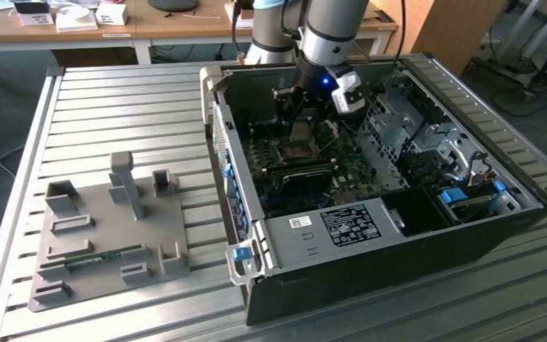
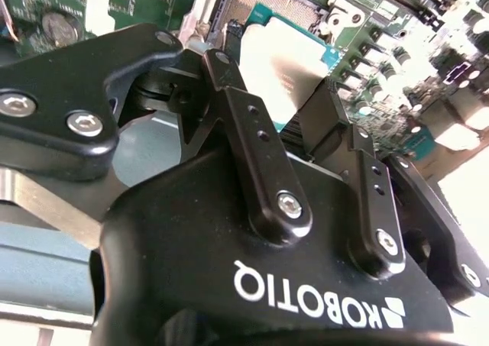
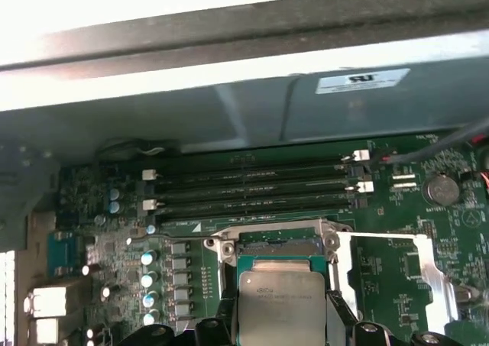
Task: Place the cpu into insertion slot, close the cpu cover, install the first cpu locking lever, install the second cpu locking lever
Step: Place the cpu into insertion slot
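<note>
My gripper (image 2: 276, 86) is inside the open computer case (image 1: 369, 235), shut on the cpu (image 2: 284, 56), a flat square chip with a silver-grey top and teal edge. One black finger (image 2: 233, 86) presses each side of it. In the first wrist view the cpu (image 3: 279, 304) hangs level just in front of the insertion slot (image 3: 279, 244), partly overlapping its near edge; whether they touch I cannot tell. The cpu cover (image 3: 419, 263), a silvery hinged frame, lies swung open beside the slot. In the exterior view the gripper (image 1: 299, 117) hovers over the slot (image 1: 293, 151) on the green motherboard.
Long black memory slots (image 3: 252, 184) run just beyond the socket, with the case wall behind them. Capacitors (image 3: 149, 258) stand to one side. A drive cage (image 1: 416, 135) fills the case's right end in the exterior view. On the slatted table, a grey fixture plate (image 1: 112, 228) sits on the exterior view's left.
</note>
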{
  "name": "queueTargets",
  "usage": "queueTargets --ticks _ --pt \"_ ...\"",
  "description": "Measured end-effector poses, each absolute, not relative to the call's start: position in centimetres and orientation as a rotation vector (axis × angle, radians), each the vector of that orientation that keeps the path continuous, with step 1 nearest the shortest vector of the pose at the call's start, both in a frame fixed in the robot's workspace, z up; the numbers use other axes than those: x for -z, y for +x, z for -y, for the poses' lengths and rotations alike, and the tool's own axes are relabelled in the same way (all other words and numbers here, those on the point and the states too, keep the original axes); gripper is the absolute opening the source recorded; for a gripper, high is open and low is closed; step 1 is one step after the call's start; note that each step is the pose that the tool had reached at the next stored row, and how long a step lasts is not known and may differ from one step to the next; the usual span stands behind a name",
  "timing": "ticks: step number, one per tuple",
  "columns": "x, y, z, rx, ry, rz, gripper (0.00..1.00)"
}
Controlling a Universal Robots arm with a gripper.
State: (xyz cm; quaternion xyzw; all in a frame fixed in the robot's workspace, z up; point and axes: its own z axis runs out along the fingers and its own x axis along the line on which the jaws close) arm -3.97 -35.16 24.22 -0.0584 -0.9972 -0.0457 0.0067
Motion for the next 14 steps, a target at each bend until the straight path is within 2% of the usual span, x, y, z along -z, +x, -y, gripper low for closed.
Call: queueTargets --ticks 14 --pt "-23.96 -3.97 35.16 0.145 -0.558 3.086 0.54"
